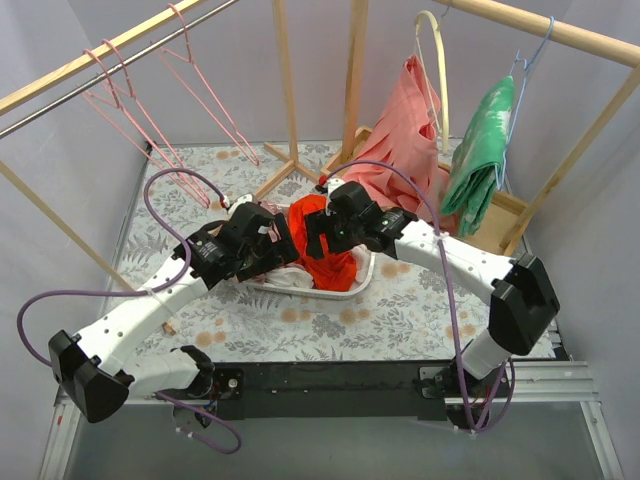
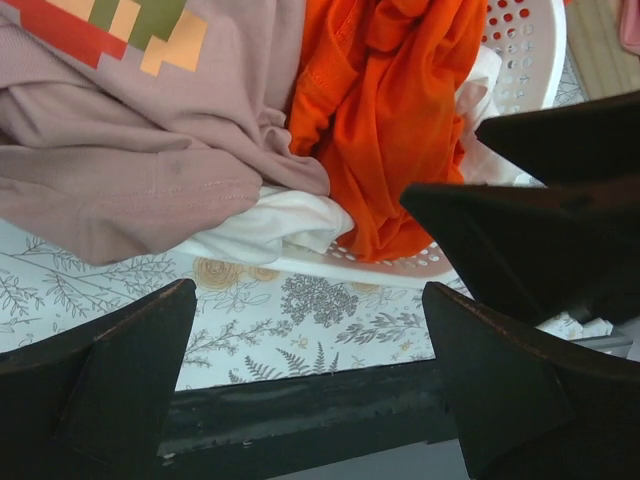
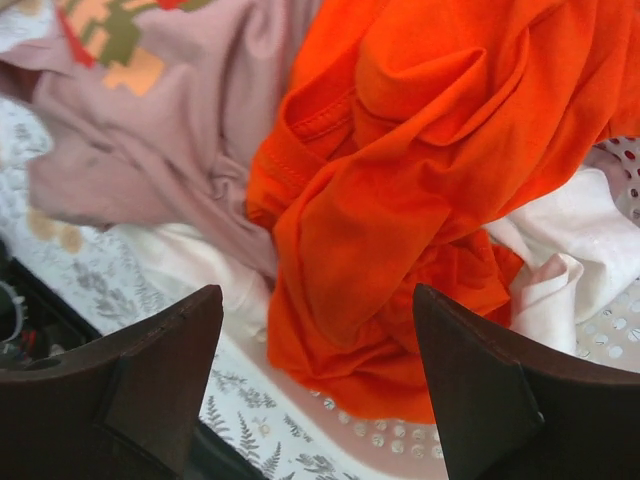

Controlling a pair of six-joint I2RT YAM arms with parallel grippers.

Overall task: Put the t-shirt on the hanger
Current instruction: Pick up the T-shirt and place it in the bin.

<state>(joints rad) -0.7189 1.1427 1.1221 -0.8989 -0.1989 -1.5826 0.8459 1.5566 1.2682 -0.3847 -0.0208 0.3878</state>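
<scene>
clearly the t-shirt [image 1: 335, 268] lies crumpled — in the white basket [image 1: 345, 292].

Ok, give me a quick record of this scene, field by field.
t-shirt: orange, crumpled in the white basket
basket also holds: mauve printed shirt, white cloth
pink hangers: hanging bare, back left
left claw: open, empty, near the basket
right claw: open, empty, over the t-shirt

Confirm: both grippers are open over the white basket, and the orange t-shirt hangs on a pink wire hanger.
Wrong on the t-shirt: it lies crumpled in the white basket, as the right wrist view shows; the pink hangers are bare. The left gripper and right gripper are open.
</scene>
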